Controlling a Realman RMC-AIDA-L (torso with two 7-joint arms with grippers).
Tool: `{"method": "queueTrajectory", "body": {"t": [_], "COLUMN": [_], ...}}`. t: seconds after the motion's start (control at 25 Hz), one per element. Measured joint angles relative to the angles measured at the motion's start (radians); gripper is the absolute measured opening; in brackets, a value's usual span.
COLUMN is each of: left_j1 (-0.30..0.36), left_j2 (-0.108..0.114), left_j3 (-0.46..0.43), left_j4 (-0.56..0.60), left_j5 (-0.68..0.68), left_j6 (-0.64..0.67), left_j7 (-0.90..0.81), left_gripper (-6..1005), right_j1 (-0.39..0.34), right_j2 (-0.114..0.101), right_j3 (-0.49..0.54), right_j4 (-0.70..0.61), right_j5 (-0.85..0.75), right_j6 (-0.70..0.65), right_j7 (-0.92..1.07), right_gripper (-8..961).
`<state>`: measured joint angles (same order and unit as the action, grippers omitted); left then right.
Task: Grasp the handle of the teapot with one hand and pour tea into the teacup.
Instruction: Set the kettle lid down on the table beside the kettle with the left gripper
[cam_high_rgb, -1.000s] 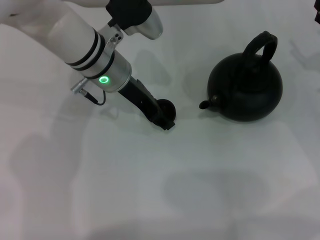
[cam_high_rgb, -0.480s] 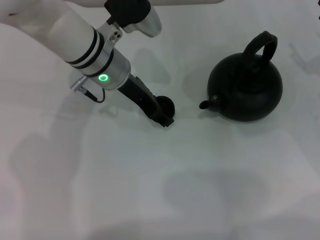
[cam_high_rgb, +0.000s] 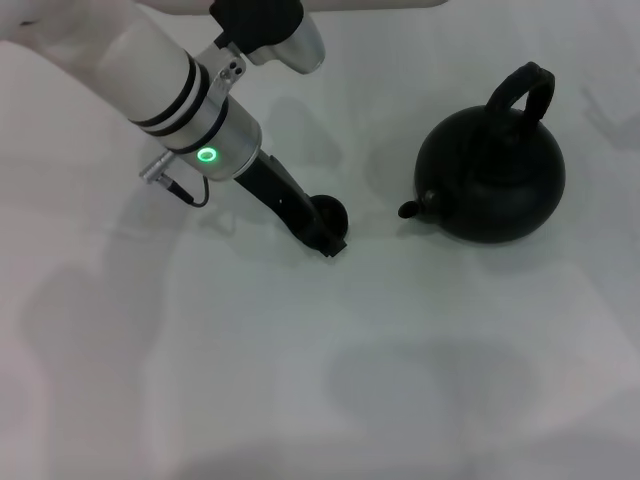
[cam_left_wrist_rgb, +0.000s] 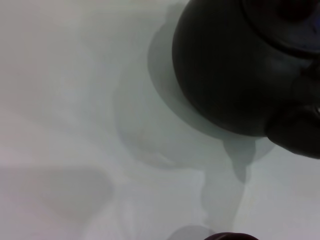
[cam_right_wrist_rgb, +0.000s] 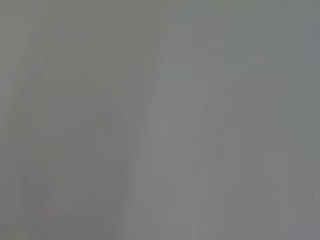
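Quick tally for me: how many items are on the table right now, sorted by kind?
Teapots: 1, the black teapot on the right of the white table, handle upright.
Teacups: 1, the small black teacup, partly hidden by the left gripper at it.
Total: 2.
The right gripper is not in view.

1. Our left arm (cam_high_rgb: 170, 95) reaches in from the upper left, angled down toward the middle of the table.
2. Left gripper (cam_high_rgb: 328, 238) sits low at the surface; we can't tell how its fingers stand.
3. Right arm and gripper aren't visible.
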<state>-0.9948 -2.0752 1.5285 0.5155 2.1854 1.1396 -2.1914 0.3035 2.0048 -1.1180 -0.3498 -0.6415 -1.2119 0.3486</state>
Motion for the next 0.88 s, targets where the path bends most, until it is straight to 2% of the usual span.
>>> {"method": "queueTrajectory", "body": {"t": [0.88], "left_j1": [0.008], "left_j2": [0.0], "left_j3": [0.001], "left_j4": [-0.002], "left_j5": [0.028], "left_j6": [-0.016], "left_j7": [-0.033], "left_gripper": [715], "right_j1": [-0.023], "right_j2": [0.002], "right_j3": [-0.005], "right_j4": [0.0], "right_j5": [-0.002], "right_j6": [-0.064], "right_j7": [0.0], "right_gripper": [875]}}
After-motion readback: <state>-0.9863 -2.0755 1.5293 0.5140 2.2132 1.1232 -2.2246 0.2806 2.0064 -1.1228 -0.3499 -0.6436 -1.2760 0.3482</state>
